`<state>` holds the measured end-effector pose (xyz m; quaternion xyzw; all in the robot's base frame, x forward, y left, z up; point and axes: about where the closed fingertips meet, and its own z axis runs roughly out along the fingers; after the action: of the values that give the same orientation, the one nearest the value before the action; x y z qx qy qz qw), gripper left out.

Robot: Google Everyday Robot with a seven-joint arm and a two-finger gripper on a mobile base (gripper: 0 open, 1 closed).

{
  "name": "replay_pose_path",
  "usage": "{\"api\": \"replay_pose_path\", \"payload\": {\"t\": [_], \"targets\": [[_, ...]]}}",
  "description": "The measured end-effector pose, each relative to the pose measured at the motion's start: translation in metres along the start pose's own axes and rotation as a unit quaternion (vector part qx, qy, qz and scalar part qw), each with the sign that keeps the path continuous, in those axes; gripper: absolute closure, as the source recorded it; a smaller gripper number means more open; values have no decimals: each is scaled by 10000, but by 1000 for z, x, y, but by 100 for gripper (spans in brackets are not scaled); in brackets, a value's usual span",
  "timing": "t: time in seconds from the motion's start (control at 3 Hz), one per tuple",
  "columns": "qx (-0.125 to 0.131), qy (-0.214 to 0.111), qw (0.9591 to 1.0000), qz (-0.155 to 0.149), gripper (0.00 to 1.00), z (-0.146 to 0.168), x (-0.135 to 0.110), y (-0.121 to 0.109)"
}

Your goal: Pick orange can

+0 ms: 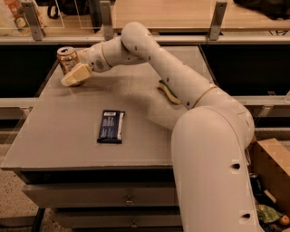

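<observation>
Camera view. The gripper (pixel 72 76) sits at the far-left corner of the table (pixel 54 145), its cream-coloured end lying across the lower front of the orange can (pixel 67 58). Whether the gripper is clamped on the can or merely set against it cannot be told from this view.

The orange can is a small drink can with an orange-gold body, pale mottled print and a silver top. It stands upright, long axis vertical and top facing up. Its base is hidden behind the gripper.

The can stands close to the table's left edge and its far edge. Beyond the far edge is a dark gap, then a raised wooden counter (pixel 181 13) with clear panels on metal posts. The arm (pixel 158 68) reaches in from the right, crossing the far half of the table.

A dark blue snack bar (pixel 111 127) lies flat near the table's middle, well apart from the can, with bare tabletop between them. A yellow-green object (pixel 168 92), partly hidden, lies beside the arm. A cardboard box (pixel 272 167) stands on the floor to the right.
</observation>
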<state>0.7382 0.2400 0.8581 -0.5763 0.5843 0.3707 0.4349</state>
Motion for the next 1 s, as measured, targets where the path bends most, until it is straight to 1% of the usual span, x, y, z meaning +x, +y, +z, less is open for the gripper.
{"api": "replay_pose_path", "payload": {"t": [0.33, 0.67, 1.0], "targets": [[-116, -203, 9997, 98, 41, 5, 3, 5], [-102, -329, 9994, 35, 64, 4, -3, 8], [75, -393, 9992, -96, 87, -9, -14, 8]]}}
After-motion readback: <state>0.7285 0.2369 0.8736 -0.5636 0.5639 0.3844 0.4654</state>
